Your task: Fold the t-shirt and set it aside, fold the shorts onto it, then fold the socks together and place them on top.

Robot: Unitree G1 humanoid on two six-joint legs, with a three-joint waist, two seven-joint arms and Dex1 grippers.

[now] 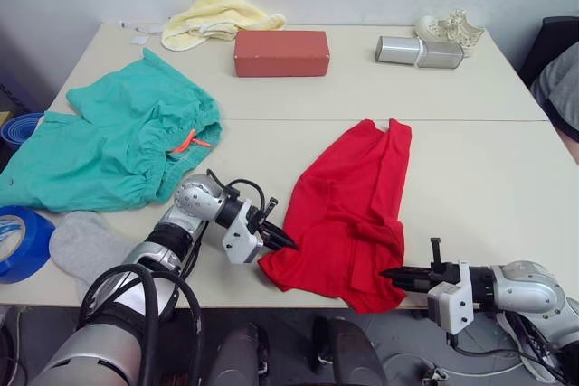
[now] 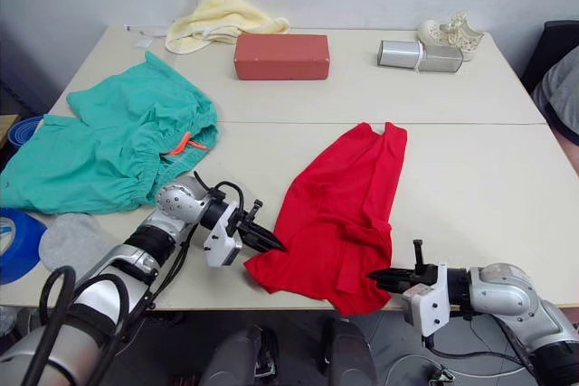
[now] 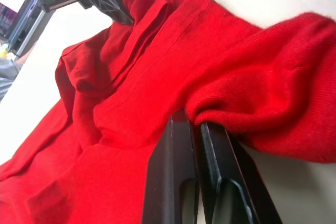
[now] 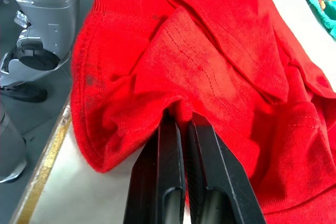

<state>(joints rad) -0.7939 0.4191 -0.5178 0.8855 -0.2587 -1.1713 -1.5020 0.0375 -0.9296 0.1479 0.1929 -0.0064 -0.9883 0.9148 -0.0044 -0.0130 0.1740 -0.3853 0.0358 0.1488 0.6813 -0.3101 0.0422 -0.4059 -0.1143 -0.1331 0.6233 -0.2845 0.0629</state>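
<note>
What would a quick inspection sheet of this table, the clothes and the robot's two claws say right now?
Surface: pale table, two tops joined.
Job's things: red t-shirt bunched at the near edge; teal shorts spread out on the left; grey socks near the left corner.
Clutter: yellow towel, red box, silver box, white object, blue tape roll.
Grippers: left gripper and right gripper each pinch a t-shirt fold.
Cables: black cable looped at the left wrist.
Surroundings: grey wall; a person's sleeve at right.
</note>
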